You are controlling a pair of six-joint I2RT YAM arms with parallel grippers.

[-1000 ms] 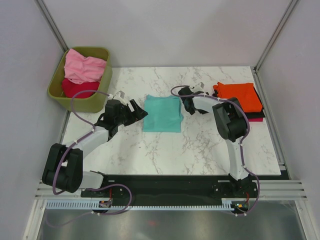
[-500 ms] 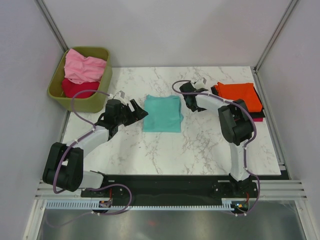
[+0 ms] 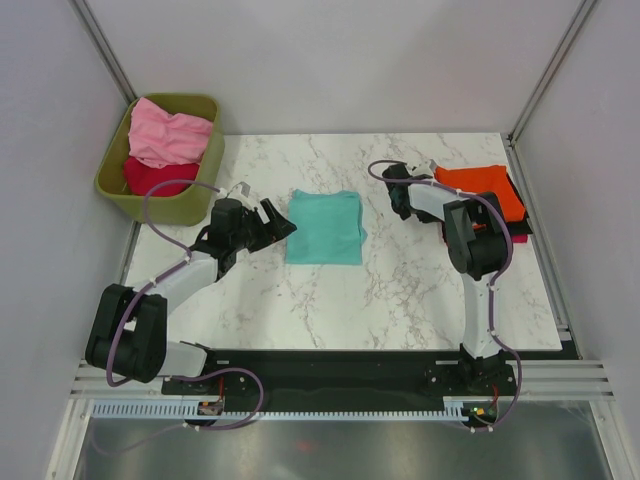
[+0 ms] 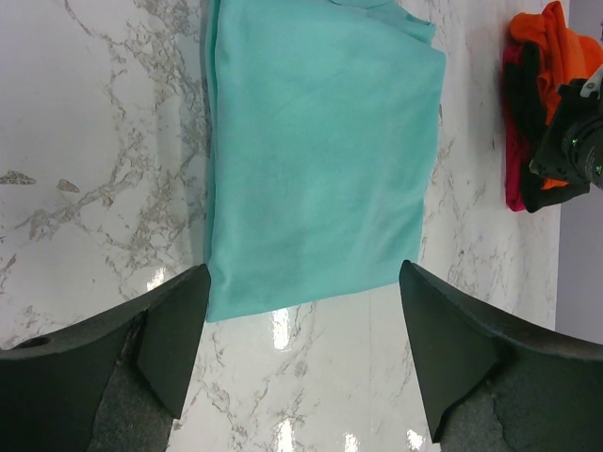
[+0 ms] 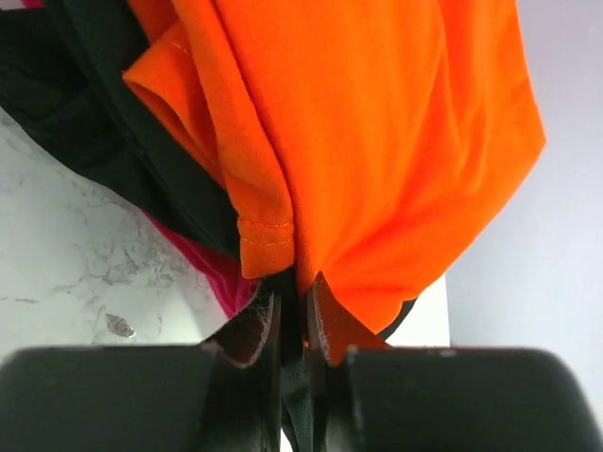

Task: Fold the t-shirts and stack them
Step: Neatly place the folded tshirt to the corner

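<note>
A folded teal t-shirt (image 3: 325,227) lies flat mid-table; it also shows in the left wrist view (image 4: 320,160). My left gripper (image 3: 277,220) is open and empty just left of it, its jaws level with the shirt's middle. An orange t-shirt (image 3: 485,190) tops a stack on black and crimson shirts at the right. My right gripper (image 3: 404,203) is shut, its tips (image 5: 294,292) against the stack's edge, under the orange shirt (image 5: 377,122), beside the black (image 5: 85,94) and crimson (image 5: 212,268) cloth. Some cloth is pinched between its jaws.
An olive-green bin (image 3: 205,150) stands at the back left, holding a pink shirt (image 3: 170,135) over a crimson one (image 3: 150,175). Walls and frame posts close in the table on three sides. The stack lies near the table's right edge.
My right gripper has moved right, from just left of the orange-topped stack to its left edge. The left arm and the teal shirt have not moved.
</note>
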